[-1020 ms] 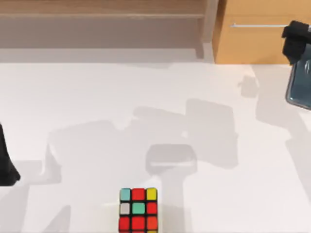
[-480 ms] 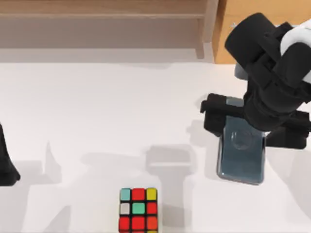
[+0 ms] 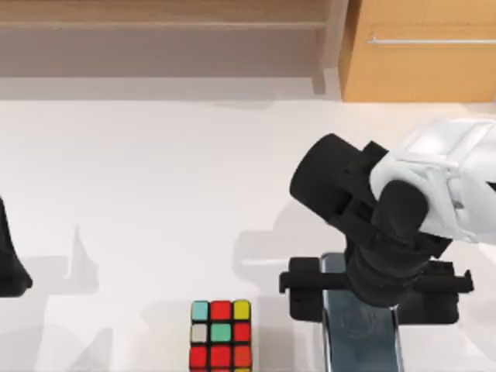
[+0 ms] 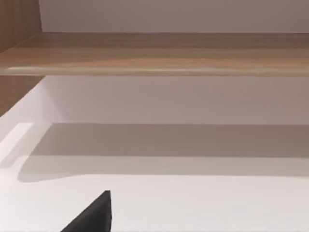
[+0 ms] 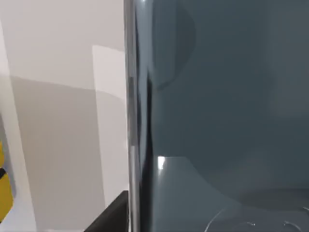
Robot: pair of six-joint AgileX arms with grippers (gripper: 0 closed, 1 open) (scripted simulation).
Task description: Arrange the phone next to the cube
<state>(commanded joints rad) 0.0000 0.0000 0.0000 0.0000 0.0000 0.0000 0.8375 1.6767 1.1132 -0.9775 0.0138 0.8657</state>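
- Your right arm's black two-finger end effector [image 3: 363, 291] sits low at the right of the white surface [image 3: 155, 178], its black crossbar spanning the upper end of the phone.
- It is clenched on the flat, glossy, dark grey-blue phone [image 3: 361, 337] with rounded corners and a silvery rim; the slab runs lengthwise toward the bottom edge of the top view (its lower end is cut off there).
- In the right wrist view the phone's [image 5: 227, 116] dark face and bright rim fill the right side, with a sliver of yellow at the far edge.
- The small puzzle cube [image 3: 221, 335] with a black frame and red, teal, yellow, white and orange squares stands on the surface left of the phone, near it but apart.
- Your left arm [image 3: 12, 260] stays parked at the left edge; you cannot tell how its end effector stands.
- A wooden shelf [image 3: 163, 23] and cabinet [image 3: 418, 54] line the far side.
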